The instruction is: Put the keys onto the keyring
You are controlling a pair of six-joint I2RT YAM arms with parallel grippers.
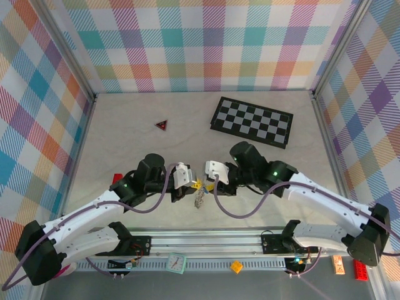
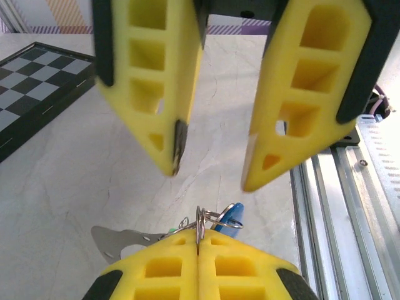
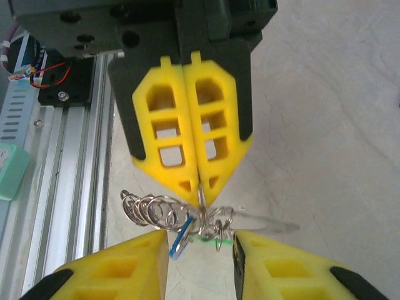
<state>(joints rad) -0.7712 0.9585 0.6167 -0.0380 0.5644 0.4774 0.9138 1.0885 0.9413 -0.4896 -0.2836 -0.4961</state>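
- The left jaws are pressed fully together. The tips of their yellow pads pinch a thin wire of the keyring.
- The right jaws stand part-way apart and hold nothing. Their pads face the left ones tip to tip, and the ring's cluster lies just off the gap between them. Whether anything touches them cannot be told.
- In the overhead view the keyring hangs between the two arms at 6 o'clock, by the near edge of the worktop. Its chain loops trail from the pinch toward the rail.
- The blue key sits on the ring just beside the pinch. The green key shows as a mere sliver next to it.
- The aluminium rail runs along the near edge, just beside the jaws at 6 o'clock. This is the tightest side.
- Toward 12 o'clock the worktop lies bare up to the back wall.
- The checkerboard lies at 1 o'clock and the red triangle at 11 o'clock, both well apart from the jaws.
- Plaid side walls close the worktop at 9 and 3 o'clock, and each arm's elbow is near its own wall.
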